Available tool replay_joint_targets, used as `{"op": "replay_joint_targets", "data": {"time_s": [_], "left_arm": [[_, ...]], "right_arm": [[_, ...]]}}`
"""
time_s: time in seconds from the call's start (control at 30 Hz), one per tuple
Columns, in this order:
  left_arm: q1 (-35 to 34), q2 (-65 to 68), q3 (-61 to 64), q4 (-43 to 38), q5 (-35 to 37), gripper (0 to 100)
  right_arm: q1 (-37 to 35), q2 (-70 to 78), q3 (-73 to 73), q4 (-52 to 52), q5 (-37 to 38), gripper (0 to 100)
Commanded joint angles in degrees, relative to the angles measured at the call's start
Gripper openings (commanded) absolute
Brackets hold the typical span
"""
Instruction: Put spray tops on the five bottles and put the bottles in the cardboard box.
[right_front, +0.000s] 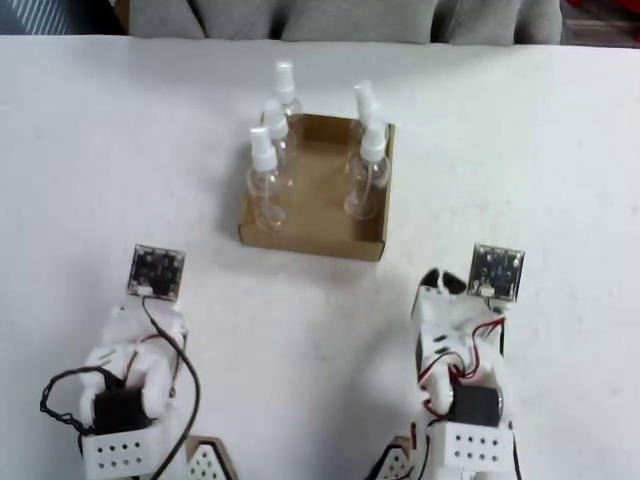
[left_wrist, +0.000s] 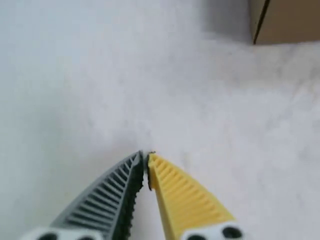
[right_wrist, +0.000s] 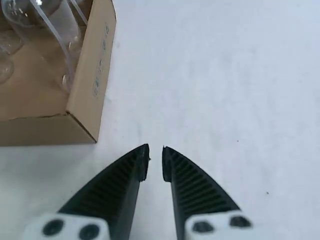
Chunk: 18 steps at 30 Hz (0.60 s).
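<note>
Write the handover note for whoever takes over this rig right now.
Left gripper: shut, empty, over bare table, short of the cardboard box.
Right gripper: jaws a narrow gap apart, empty, near the box's corner.
Bottles: all five stand in the box, each with a spray top on.
Done: capping and boxing, as far as the high view shows.
Left: nothing apparent; check that the tops are seated.

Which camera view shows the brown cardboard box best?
The high view: it shows the whole brown cardboard box, all four walls, with clear plastic spray bottles standing inside. The left wrist view catches one corner; the right wrist view shows one side wall and some floor.
</note>
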Motion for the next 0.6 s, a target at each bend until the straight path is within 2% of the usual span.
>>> {"op": "replay_joint_targets", "data": {"time_s": [0.0,0.13,0.33,0.57], "left_arm": [[-0.8,-0.7,0.0,4.0,-0.7,2],[-4.2,-0.6,0.0,5.6,-0.7,2],[-5.3,-0.7,0.0,7.7,-0.7,2],[-5.0,-0.7,0.0,7.8,-0.6,2]], "right_arm": [[0.2,-5.7,0.2,11.6,-0.2,2.1],[0.4,-3.3,0.2,13.6,-0.2,2.1],[0.1,-4.3,0.2,26.2,0.0,2.1],[0.2,-5.3,0.2,27.1,0.0,1.8]]}}
